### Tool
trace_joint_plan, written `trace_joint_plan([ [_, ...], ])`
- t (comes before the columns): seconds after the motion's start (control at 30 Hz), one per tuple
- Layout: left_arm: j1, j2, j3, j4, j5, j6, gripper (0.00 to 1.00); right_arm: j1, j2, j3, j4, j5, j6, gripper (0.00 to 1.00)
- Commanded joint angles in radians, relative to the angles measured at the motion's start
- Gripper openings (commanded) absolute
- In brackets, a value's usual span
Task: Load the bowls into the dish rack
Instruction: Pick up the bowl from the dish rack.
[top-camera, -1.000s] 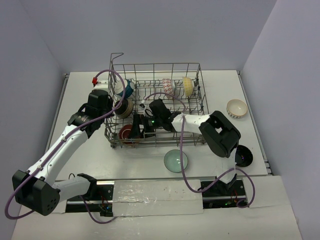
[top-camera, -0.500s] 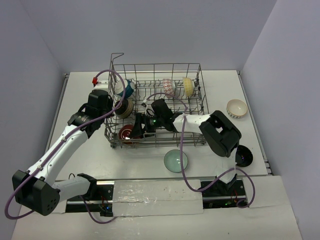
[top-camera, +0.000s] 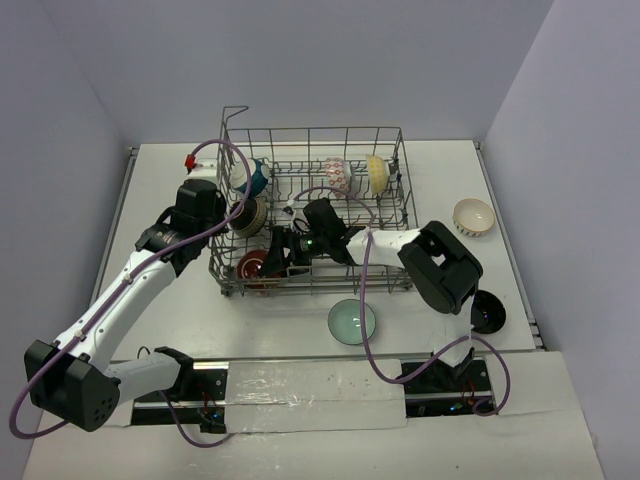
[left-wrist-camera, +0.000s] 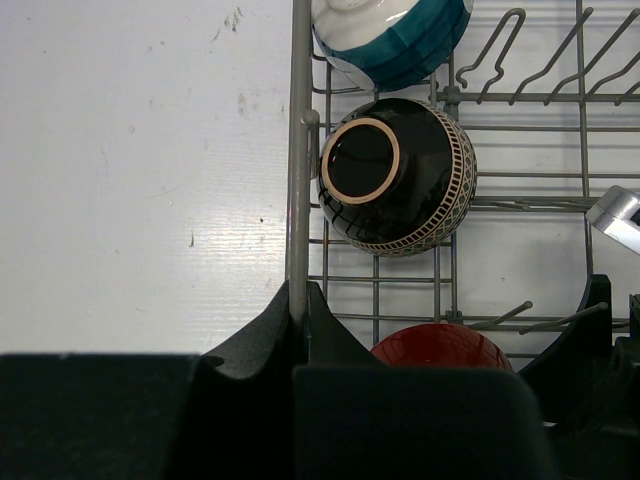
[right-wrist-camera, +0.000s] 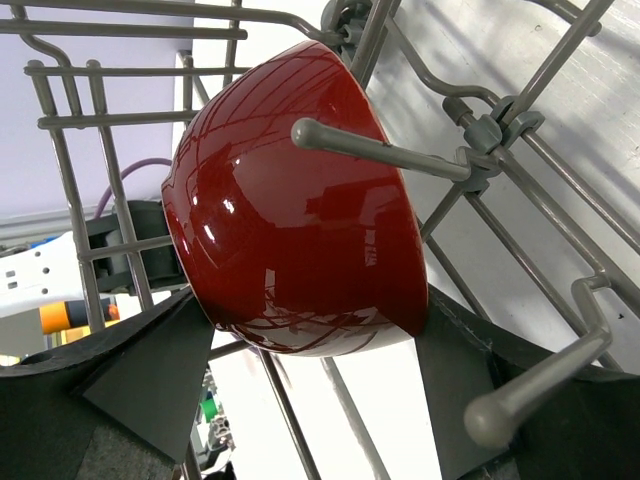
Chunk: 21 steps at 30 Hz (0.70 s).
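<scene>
We see red bowl (right-wrist-camera: 290, 200) on edge among tines, dish rack (left-wrist-camera: 297, 150) near-left corner; right gripper (right-wrist-camera: 305, 345) clamped across it; left gripper (left-wrist-camera: 300, 320) pinched shut on rack wall wire; we judge glaze slick, ceramic brittle; grip across rim, gently.

No legible text, label, brand or number in any view; band round the black bowl (left-wrist-camera: 445, 190) is a geometric pattern, not lettering; red bowl (right-wrist-camera: 290, 220) plain gloss; dish rack (left-wrist-camera: 298, 120) wires unmarked; white-and-orange patch (right-wrist-camera: 55, 300), 9 o'clock in right wrist view, too blurred to read.
</scene>
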Motion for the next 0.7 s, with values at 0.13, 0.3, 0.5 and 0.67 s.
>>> trace_joint_plan([
  [0.13,-0.03,0.015,-0.003,-0.046,0.097,0.015,0.0,0.007,-0.052,0.009,0.112,-0.074,0.053,0.0],
  [0.3,-0.03,0.016,-0.003,-0.046,0.093,0.015,0.0,0.004,-0.05,0.019,0.116,-0.087,0.064,0.0],
  [0.5,-0.03,0.016,-0.003,-0.046,0.091,0.015,0.0,0.006,-0.056,0.055,0.111,-0.09,0.074,0.0],
  [0.67,-0.03,0.019,-0.003,-0.046,0.09,0.015,0.0,0.004,-0.063,0.091,0.09,-0.09,0.082,0.0],
])
